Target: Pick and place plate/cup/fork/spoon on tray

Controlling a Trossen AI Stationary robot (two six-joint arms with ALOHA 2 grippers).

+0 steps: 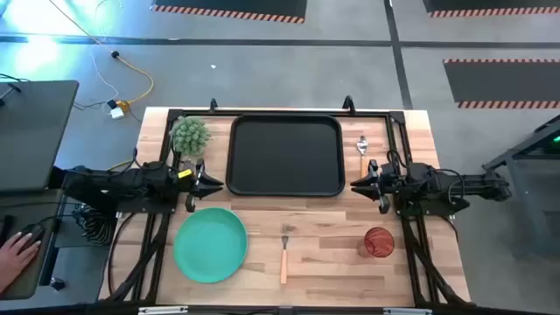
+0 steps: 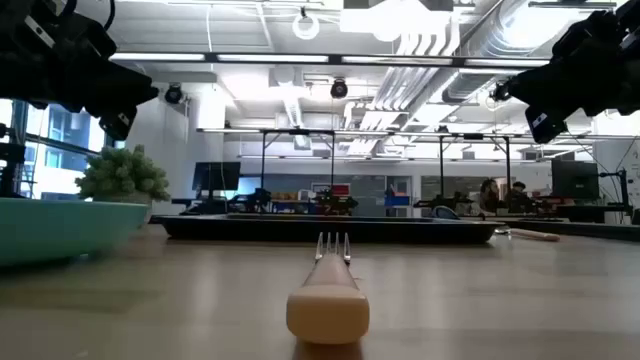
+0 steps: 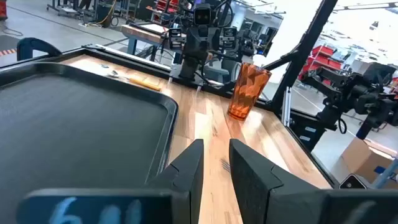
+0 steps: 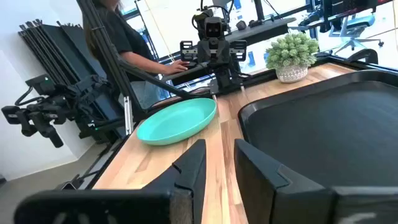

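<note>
Fork [image 2: 328, 290] at the surface's near edge, between plate [image 1: 210, 244] and cup [image 1: 378, 241]; left pincer [image 1: 213, 185] and right pincer [image 1: 357, 186] flank the tray [image 1: 285, 185], each narrowly parted, empty.

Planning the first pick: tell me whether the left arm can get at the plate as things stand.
Probably yes. The left gripper hangs open just beside the plate, which lies bare on the table with nothing on it or between them.

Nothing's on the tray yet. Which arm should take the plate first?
Probably the left. The plate lies on the left side of the table, just below the left gripper, which hangs open beside the tray. The right gripper sits across the table, nearer the cup.
</note>
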